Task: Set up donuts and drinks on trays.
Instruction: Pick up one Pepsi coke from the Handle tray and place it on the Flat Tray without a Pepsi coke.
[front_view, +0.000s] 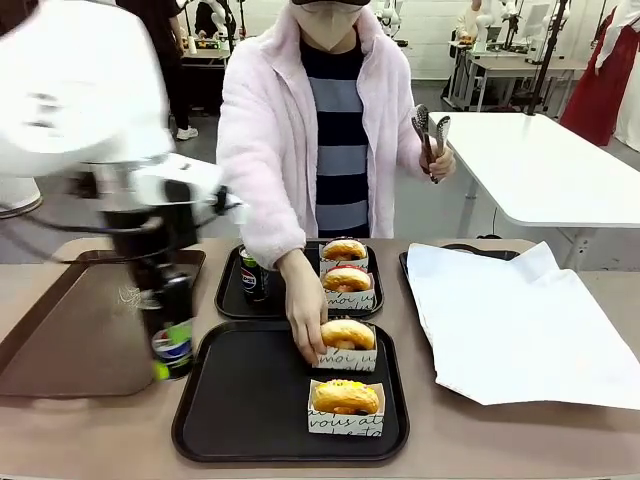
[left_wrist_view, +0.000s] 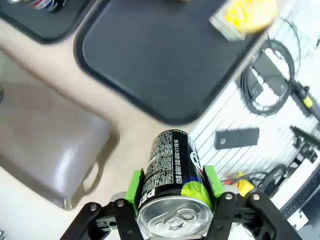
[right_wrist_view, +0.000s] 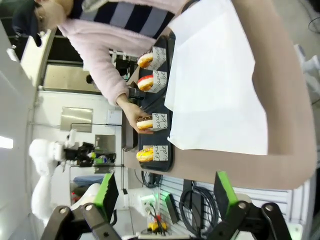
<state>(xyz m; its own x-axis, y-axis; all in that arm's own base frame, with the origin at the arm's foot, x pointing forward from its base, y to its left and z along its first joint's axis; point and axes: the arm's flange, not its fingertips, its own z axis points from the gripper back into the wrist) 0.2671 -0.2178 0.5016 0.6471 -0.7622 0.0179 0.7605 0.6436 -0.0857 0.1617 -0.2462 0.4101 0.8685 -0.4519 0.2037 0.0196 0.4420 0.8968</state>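
Both trays (front_view: 205, 405) hold two donuts (front_view: 345, 397); seemingly only the far one has a can. The left gripper (left_wrist_view: 174, 192) clamps a second can (left_wrist_view: 172, 177). The right gripper (right_wrist_view: 165, 192) gapes empty.

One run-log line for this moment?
left pincer: shut on can beside near tray | right pincer: open | person's hand: on donut

Donuts: four, each in a white paper sleeve, first at (front_view: 345, 249) | drinks: two black cans, first at (front_view: 172, 335) | black trays: two, first at (front_view: 250, 400) | brown tray: one (front_view: 60, 340) | paper-lined tray: one (front_view: 520, 320) | tongs: one pair (front_view: 430, 140)
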